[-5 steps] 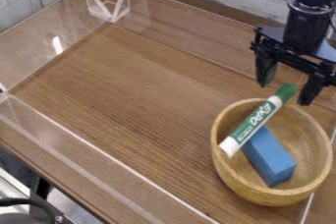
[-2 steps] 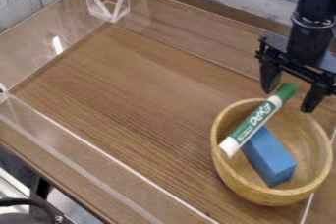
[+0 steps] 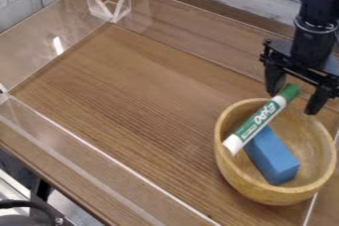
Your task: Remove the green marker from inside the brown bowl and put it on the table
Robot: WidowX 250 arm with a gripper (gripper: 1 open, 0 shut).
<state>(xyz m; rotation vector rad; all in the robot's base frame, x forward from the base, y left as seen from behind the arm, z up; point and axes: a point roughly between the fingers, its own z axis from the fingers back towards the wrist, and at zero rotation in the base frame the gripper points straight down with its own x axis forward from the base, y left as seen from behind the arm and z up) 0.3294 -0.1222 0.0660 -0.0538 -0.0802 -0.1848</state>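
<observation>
The green marker (image 3: 259, 123) lies slanted in the brown bowl (image 3: 239, 178), its green cap resting up on the far rim and its other end down near the bowl's left side. My gripper (image 3: 296, 84) hangs straight down just above the capped end, open, one finger on each side of it with nothing between them. The table (image 3: 133, 81) is a wood-grain top and the bowl sits at its near right corner.
A blue rectangular block (image 3: 277, 157) lies in the bowl beside the marker. Low clear plastic walls (image 3: 59, 42) edge the table, with a folded clear piece (image 3: 106, 7) at the far left corner. The bowl is close to the right wall.
The gripper has shifted slightly right and a little lower toward the marker's cap. Marker, block and bowl have moved slightly.
</observation>
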